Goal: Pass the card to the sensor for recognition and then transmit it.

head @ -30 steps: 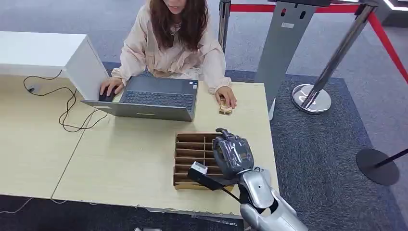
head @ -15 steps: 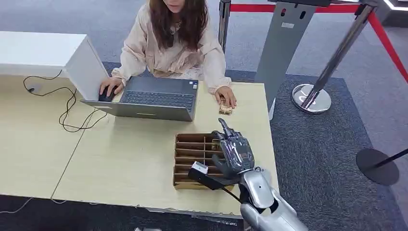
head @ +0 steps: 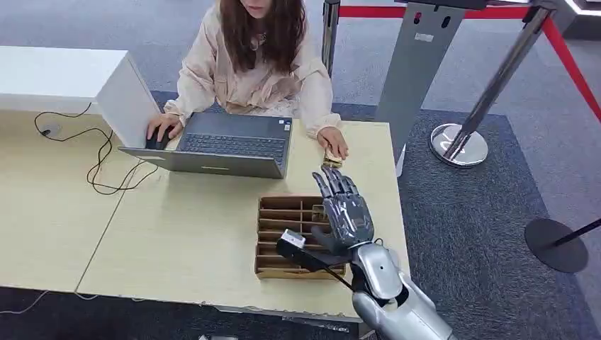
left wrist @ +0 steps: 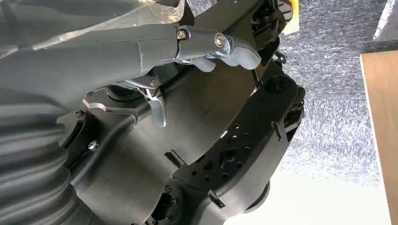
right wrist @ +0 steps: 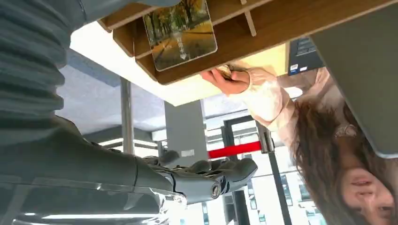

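Note:
A card [right wrist: 180, 30] printed with an autumn road picture lies in a slot of the brown wooden divider box [right wrist: 263, 28], close in front of my right hand. In the head view my right hand [head: 344, 212] hovers over the right end of that box [head: 283, 212], fingers stretched straight toward the person, holding nothing. Beyond it a person's hand [head: 333, 142] rests on a small golden object [head: 331, 161] on the table. My left hand [left wrist: 206, 47] hangs beside my own dark body with nothing in it.
A person sits across the light wooden table [head: 177, 227] at a grey laptop [head: 227, 142]. A white box [head: 71, 78] and a black cable [head: 99, 163] lie at the left. A stanchion base [head: 459, 145] and a grey post [head: 414, 64] stand off the table's right edge.
My right hand has uncurled from a partly closed pose to straight, spread fingers and lifted slightly over the box. The person's hand has slid a little over the golden object.

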`<move>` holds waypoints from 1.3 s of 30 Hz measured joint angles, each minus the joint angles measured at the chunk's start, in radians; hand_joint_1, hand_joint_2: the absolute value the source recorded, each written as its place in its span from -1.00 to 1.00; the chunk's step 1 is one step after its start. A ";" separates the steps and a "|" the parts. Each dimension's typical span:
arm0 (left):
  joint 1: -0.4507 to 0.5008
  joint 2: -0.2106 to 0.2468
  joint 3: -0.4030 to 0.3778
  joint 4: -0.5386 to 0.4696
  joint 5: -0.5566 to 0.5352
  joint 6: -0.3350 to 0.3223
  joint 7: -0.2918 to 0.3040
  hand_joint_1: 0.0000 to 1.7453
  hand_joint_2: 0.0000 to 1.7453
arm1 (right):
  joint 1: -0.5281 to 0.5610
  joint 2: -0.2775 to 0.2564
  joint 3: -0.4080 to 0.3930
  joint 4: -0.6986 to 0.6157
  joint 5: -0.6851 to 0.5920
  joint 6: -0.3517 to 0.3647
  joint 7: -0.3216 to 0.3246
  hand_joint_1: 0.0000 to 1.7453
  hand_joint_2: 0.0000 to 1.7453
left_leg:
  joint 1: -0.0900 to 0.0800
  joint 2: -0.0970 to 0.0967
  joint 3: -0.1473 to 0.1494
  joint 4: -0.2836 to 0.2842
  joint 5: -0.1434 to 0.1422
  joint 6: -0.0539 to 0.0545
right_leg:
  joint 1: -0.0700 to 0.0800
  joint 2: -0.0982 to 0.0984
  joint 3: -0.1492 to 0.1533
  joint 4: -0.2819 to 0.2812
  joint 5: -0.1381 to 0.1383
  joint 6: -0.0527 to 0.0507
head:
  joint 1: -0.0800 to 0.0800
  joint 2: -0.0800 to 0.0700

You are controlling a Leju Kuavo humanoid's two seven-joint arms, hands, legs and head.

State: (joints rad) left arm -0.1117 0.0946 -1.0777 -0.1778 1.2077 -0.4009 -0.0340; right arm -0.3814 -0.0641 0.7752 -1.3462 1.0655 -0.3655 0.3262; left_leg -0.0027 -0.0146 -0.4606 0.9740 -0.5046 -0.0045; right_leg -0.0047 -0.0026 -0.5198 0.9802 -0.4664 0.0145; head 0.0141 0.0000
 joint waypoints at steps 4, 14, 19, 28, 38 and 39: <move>0.000 0.000 0.000 0.000 -0.003 0.000 -0.001 -1.00 1.00 | -0.021 0.000 0.001 0.000 -0.004 0.026 0.006 -1.00 1.00 | 0.000 0.000 0.000 0.000 0.000 0.000 | 0.000 0.000 0.000 0.000 0.000 0.000 | 0.000 0.000; 0.000 0.000 -0.003 0.000 -0.006 -0.003 -0.010 -1.00 1.00 | -0.063 -0.004 0.010 -0.001 -0.018 0.060 0.026 -0.62 1.00 | 0.000 0.000 0.000 0.000 0.000 0.000 | 0.000 0.000 0.000 0.000 0.000 0.000 | 0.000 0.000; 0.000 0.000 -0.003 0.000 -0.006 -0.003 -0.013 -1.00 1.00 | -0.063 -0.006 0.010 0.008 -0.021 0.063 0.027 -0.34 1.00 | 0.000 0.000 0.000 0.000 0.000 0.000 | 0.000 0.000 0.000 0.000 0.000 0.000 | 0.000 0.000; 0.000 0.000 -0.003 0.000 -0.005 -0.008 -0.015 -1.00 1.00 | -0.062 -0.015 0.012 0.023 -0.021 0.065 0.027 -0.34 1.00 | 0.000 0.000 0.000 0.000 0.000 0.000 | 0.000 0.000 0.000 0.000 0.000 0.000 | 0.000 0.000; 0.000 0.000 -0.006 0.000 -0.008 -0.006 -0.020 -1.00 1.00 | -0.061 -0.024 0.017 0.032 -0.022 0.072 0.027 -0.30 1.00 | 0.000 0.000 0.000 0.000 0.000 0.000 | 0.000 0.000 0.000 0.000 0.000 0.000 | 0.000 0.000; 0.000 0.000 -0.006 0.000 -0.008 -0.004 -0.022 -1.00 1.00 | -0.060 -0.024 0.017 0.034 -0.023 0.074 0.027 -0.30 1.00 | 0.000 0.000 0.000 0.000 0.000 0.000 | 0.000 0.000 0.000 0.000 0.000 0.000 | 0.000 0.000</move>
State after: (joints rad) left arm -0.1117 0.0950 -1.0842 -0.1778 1.1997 -0.4048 -0.0561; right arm -0.4417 -0.0877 0.7923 -1.3123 1.0429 -0.2918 0.3536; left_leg -0.0027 -0.0146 -0.4606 0.9740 -0.5045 -0.0046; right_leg -0.0047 -0.0026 -0.5199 0.9802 -0.4664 0.0145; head 0.0141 -0.0004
